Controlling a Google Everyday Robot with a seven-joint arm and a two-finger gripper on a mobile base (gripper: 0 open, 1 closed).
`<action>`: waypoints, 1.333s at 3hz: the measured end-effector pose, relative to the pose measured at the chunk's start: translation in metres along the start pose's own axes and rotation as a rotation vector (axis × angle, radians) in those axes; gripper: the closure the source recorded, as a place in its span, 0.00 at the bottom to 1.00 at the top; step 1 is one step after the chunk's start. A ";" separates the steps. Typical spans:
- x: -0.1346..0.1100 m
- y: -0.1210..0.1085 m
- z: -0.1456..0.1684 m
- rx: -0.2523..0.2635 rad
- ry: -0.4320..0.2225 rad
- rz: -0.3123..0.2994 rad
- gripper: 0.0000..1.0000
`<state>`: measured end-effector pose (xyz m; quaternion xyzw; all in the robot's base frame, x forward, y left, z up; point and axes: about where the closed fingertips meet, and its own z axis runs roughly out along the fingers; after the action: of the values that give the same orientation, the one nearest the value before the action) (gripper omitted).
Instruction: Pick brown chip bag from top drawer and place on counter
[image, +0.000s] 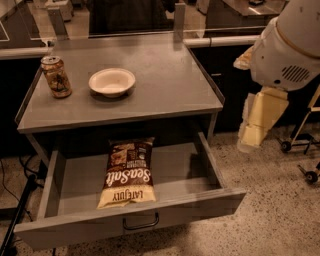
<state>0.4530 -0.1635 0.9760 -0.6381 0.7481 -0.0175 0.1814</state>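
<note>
Layout around the counter (170, 90): the top drawer (200, 207) is pulled open below the counter's front edge. The brown chip bag (127, 172) lies flat inside it, slightly left of the counter's middle, with its cream band toward the drawer front, near the wire handle (141, 222). A drink can (56, 76) stands upright at the counter's left side, and a white bowl (112, 81) sits just right of it. The gripper (257, 125) hangs off the counter's right side, apart from bag and drawer. Whether it is released or clenched cannot be told.
</note>
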 end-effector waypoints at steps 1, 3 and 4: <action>-0.022 -0.006 0.013 -0.026 -0.042 -0.014 0.00; -0.041 0.001 0.046 -0.036 -0.048 -0.039 0.00; -0.086 0.005 0.101 -0.068 -0.044 -0.109 0.00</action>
<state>0.4878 -0.0593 0.9016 -0.6838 0.7083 0.0123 0.1749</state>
